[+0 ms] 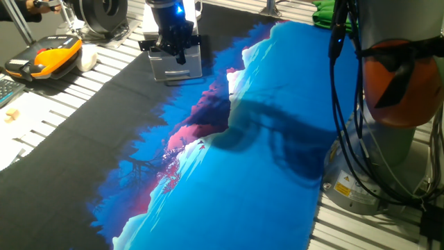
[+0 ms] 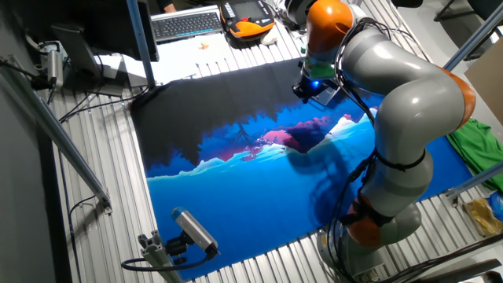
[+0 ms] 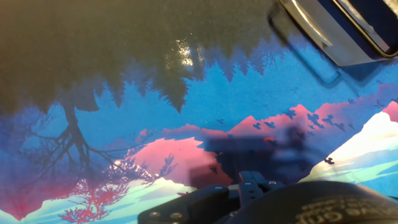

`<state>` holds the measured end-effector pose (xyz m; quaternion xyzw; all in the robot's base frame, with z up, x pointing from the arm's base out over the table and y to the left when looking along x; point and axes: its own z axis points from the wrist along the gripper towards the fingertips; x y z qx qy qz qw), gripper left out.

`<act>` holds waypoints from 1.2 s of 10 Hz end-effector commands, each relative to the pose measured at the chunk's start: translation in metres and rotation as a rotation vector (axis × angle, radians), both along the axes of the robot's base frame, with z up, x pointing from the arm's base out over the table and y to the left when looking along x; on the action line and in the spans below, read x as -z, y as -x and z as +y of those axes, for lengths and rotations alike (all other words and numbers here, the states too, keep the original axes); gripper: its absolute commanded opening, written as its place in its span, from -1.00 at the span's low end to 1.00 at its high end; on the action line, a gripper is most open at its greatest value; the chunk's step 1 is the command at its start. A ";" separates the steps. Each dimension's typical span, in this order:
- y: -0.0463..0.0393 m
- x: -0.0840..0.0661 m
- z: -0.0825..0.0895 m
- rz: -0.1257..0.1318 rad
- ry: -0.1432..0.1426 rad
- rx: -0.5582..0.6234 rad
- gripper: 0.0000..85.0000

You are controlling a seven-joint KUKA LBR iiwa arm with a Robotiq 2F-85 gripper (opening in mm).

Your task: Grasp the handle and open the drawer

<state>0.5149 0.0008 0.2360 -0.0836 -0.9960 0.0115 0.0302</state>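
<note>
A small white box-shaped cabinet stands at the far end of the printed mat, and the drawer's (image 1: 175, 69) pale front faces me. The handle (image 1: 148, 46), a pale bar, shows below my gripper (image 1: 180, 50), which hangs right over the cabinet's front with a blue light lit above it. Its fingers are above the bar's height, and they do not hold it. In the other fixed view my gripper (image 2: 313, 88) is plainly visible. In the hand view, only a grey-edged corner of the cabinet (image 3: 336, 28) shows at top right.
A blue-and-black landscape mat (image 1: 243, 173) covers the table. An orange-and-black case (image 1: 45, 57) lies at the far left, with a keyboard (image 2: 185, 23) beyond it. Green cloth (image 2: 479, 145) lies beside the robot's base (image 1: 388, 153). A camera on a mount (image 2: 192, 232) stands at the mat's near edge.
</note>
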 end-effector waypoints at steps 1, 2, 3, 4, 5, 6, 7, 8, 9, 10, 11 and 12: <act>0.0000 0.000 0.000 0.000 0.001 0.000 -1.00; 0.0000 0.000 0.000 0.000 0.001 0.001 -1.00; 0.0000 0.000 0.000 -0.002 0.001 0.001 -1.00; 0.0000 0.000 0.000 -0.005 0.002 0.003 -1.00; -0.0001 0.000 0.000 -0.006 0.002 0.004 -1.00; -0.0001 0.000 0.000 -0.006 0.002 0.004 -1.00; -0.0001 0.000 0.000 -0.006 0.002 0.004 -1.00; -0.0002 0.000 0.000 -0.008 0.001 0.008 -1.00; -0.0003 0.000 0.000 -0.011 0.003 0.009 -1.00; -0.0009 0.000 -0.001 -0.011 -0.005 0.011 -1.00; -0.0035 -0.003 -0.005 -0.006 -0.028 0.014 -1.00; -0.0077 -0.006 -0.010 -0.003 -0.031 0.011 -1.00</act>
